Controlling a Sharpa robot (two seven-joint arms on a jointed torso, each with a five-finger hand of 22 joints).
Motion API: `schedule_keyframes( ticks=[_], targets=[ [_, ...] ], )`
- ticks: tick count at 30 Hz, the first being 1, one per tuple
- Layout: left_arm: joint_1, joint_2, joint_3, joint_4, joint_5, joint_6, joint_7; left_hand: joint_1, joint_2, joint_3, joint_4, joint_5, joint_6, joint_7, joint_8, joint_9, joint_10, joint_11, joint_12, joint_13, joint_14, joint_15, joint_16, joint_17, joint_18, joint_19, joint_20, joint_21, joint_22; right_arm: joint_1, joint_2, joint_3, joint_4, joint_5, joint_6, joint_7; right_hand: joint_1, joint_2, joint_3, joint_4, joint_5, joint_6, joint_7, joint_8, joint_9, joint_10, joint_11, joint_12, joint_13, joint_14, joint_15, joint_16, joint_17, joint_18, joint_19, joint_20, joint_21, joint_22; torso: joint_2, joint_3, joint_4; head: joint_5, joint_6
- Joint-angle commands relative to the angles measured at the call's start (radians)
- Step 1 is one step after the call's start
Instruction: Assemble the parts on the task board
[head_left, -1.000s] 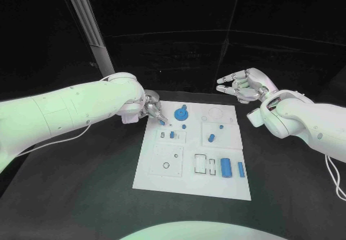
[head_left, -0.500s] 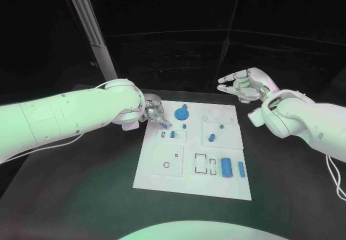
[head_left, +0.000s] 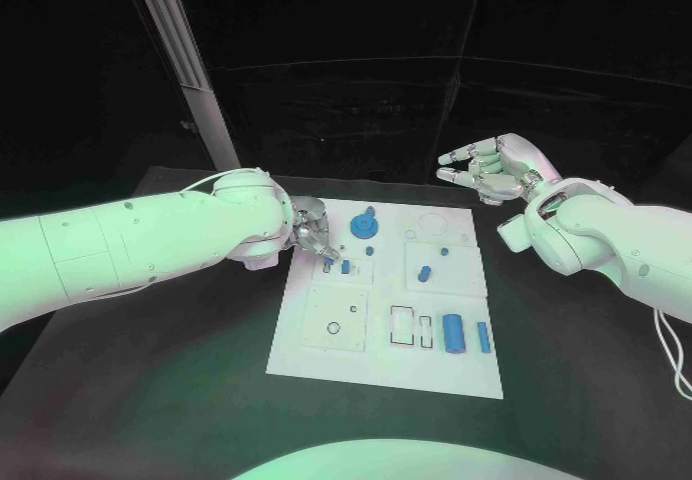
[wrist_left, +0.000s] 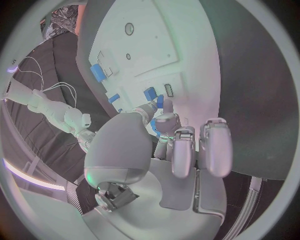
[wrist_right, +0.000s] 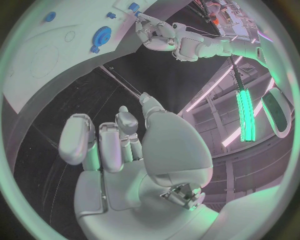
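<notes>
Blue plastic is where the action is: the left hand has crept further over the far-left corner of the task board, and its fingers now hold a small blue part beside an empty rectangular slot. Compared with a second ago, the fingertips have moved with that part toward the slot, so this looks like the approach to a placement. From the left wrist view the fingers are drawn close together, pointing down, with the part pinched between them.

Over on the other side, the right hand has barely stirred; it hovers well clear of the board, beyond its far-right corner, fingers loosely curled and apart, holding nothing.

Beyond the left fingertips stands the blue gear. Two longer blue pieces lie far from both hands, at the board's near end. Plenty of assembly left; the next call is to set that small part into the slot and let go.
</notes>
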Motion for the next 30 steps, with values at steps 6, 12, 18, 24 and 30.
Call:
schedule_keyframes(
  ticks=[6, 12, 18, 24, 30],
  targets=[
    [-0.004, -0.002, -0.001, 0.004, -0.039, 0.016, -0.035, 0.004, -0.007, 0.143, -0.135, 0.004, 0.01, 0.0, 0.003, 0.001, 0.008, 0.0, 0.002, 0.0, 0.106, 0.003, 0.003, 0.263, -0.001, 0.035, 0.006, 0.006, 0.069, 0.002, 0.002, 0.001, 0.0, 0.005, 0.008, 0.012, -0.001, 0.01, -0.004, 0.0, 0.002, -0.001, -0.004, 0.004, 0.001, -0.004, 0.0, -0.005, -0.001, 0.044, 0.001, -0.005, -0.001, 0.01, -0.005, 0.001, -0.005, -0.001, 0.0, 0.0, -0.0009, 0.002, -0.002],
    [-0.006, -0.004, -0.002, 0.002, -0.04, 0.037, -0.041, 0.003, -0.008, 0.146, -0.136, 0.005, 0.011, 0.0, 0.003, 0.001, 0.01, 0.0, 0.004, 0.002, 0.106, 0.003, 0.003, 0.263, -0.001, 0.035, 0.006, 0.007, 0.07, 0.002, 0.001, 0.0, 0.001, 0.005, 0.009, 0.012, -0.002, 0.011, -0.004, 0.001, 0.002, -0.001, -0.004, 0.004, 0.001, -0.004, 0.0, -0.005, -0.001, 0.044, 0.001, -0.006, -0.002, 0.01, -0.005, 0.001, -0.005, -0.001, 0.0, 0.0004, -0.0006, 0.002, -0.003],
    [-0.007, -0.003, -0.004, 0.005, -0.04, 0.05, -0.042, 0.001, -0.011, 0.15, -0.137, 0.006, 0.012, 0.0, 0.003, 0.001, 0.011, 0.0, 0.005, 0.004, 0.106, 0.003, 0.003, 0.263, -0.002, 0.036, 0.005, 0.008, 0.072, 0.002, 0.002, 0.0, 0.001, 0.005, 0.01, 0.013, -0.002, 0.012, -0.004, 0.001, 0.002, -0.001, -0.004, 0.005, 0.001, -0.004, 0.0, -0.005, -0.001, 0.044, 0.001, -0.006, -0.002, 0.01, -0.005, 0.0, -0.006, -0.001, 0.0, 0.0002, -0.0003, 0.002, -0.004],
    [-0.007, -0.004, -0.013, 0.009, -0.04, 0.054, -0.039, 0.001, -0.011, 0.15, -0.137, 0.006, 0.012, 0.0, 0.003, 0.001, 0.011, 0.0, 0.005, 0.004, 0.106, 0.003, 0.003, 0.263, -0.002, 0.036, 0.005, 0.008, 0.072, 0.002, 0.002, 0.0, 0.001, 0.005, 0.01, 0.013, -0.002, 0.012, -0.004, 0.001, 0.002, -0.001, -0.004, 0.005, 0.001, -0.004, 0.0, -0.005, -0.001, 0.044, 0.001, -0.006, -0.002, 0.01, -0.005, 0.0, -0.006, -0.001, 0.0, 0.0008, -0.0005, 0.003, -0.005],
    [-0.008, -0.005, -0.017, 0.009, -0.039, 0.058, -0.04, 0.0, -0.012, 0.153, -0.137, 0.007, 0.013, 0.0, 0.004, 0.001, 0.012, 0.0, 0.007, 0.006, 0.106, 0.002, 0.003, 0.263, -0.002, 0.036, 0.005, 0.008, 0.072, 0.002, 0.001, 0.0, 0.002, 0.005, 0.009, 0.014, -0.002, 0.012, -0.004, 0.001, 0.002, -0.001, -0.004, 0.005, 0.001, -0.004, 0.0, -0.005, -0.001, 0.044, 0.001, -0.006, -0.002, 0.01, -0.005, 0.0, -0.006, -0.001, -0.001, 0.0007, -0.0004, 0.002, -0.006]
  ],
)
